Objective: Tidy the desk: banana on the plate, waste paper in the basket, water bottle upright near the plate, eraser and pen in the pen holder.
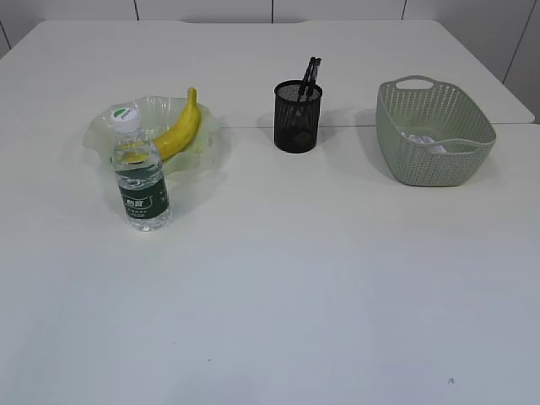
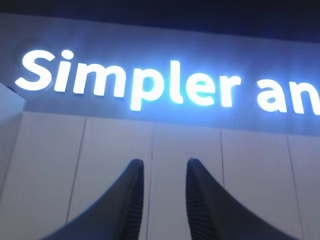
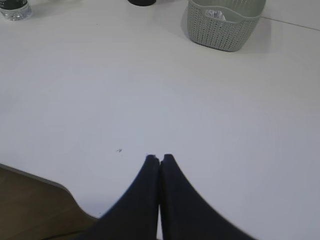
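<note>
Both grippers are withdrawn from the work area and appear in no part of the exterior view: the left gripper (image 2: 165, 167), fingers apart with nothing between them, is raised toward a wall bearing an illuminated sign (image 2: 165, 85), while the right gripper (image 3: 159, 159), fingers pressed together on nothing, hangs above the near edge of the desk (image 1: 278, 287). Judged from the layout, the task stands at or very near completion. One banana (image 1: 179, 128) lies in the one plate (image 1: 198, 152); one water bottle (image 1: 140, 173) stands upright just in front of that plate, its cap uppermost; one pen holder (image 1: 297, 118) stands near the centre with dark pens (image 1: 310, 74) projecting from its mouth (two stems seem discernible, though the count is uncertain); one basket (image 1: 430, 135) sits well apart to the right, with one piece of white waste paper (image 1: 424, 142) visible inside, confirmed in the right wrist view. No eraser can be seen on the desk; whether it rests inside the mesh holder cannot be told from these views. No object lies loose on the visible tabletop, so the step in hand is probably the final retreat of the arms. Any further move would call only for checking that the eraser is indeed stowed and then keeping both arms well away from the upright bottle.
</note>
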